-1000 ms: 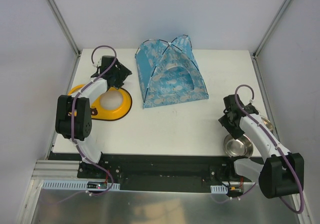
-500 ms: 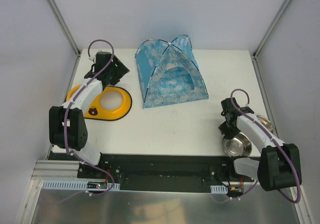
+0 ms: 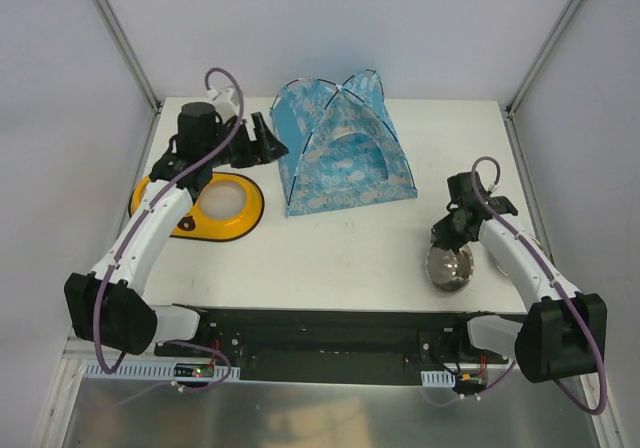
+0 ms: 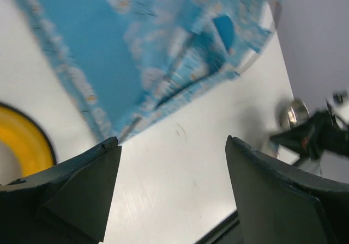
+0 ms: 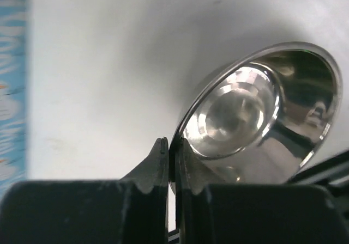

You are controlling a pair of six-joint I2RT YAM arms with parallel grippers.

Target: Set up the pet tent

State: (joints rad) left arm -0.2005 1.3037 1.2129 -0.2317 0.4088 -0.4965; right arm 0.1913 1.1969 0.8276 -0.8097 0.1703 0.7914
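Top view: we get bright, even overhead light w/ no blur. The white surface point(image 3: 330, 253) is nearly washed out, shadows soft & short.

Left wrist view: we see heavy motion blur. The pet tent point(image 4: 163, 48) print is smeared at approx. 12 o'clock, whereas the left hand point(image 4: 170, 140) at 6 o'clock is dark but crisp.

Right wrist view: glare & mirror-like reflections fill the steel bowl point(image 5: 240, 119) at 3 o'clock. Blue print at 9 o'clock is blurred, and the right hand point(image 5: 172, 146) at 6 o'clock is a black silhouette.

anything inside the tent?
Through the tent opening, only blue printed fabric shows, with no object visible. The walls cover most of the interior, so the sides and back can't be checked.
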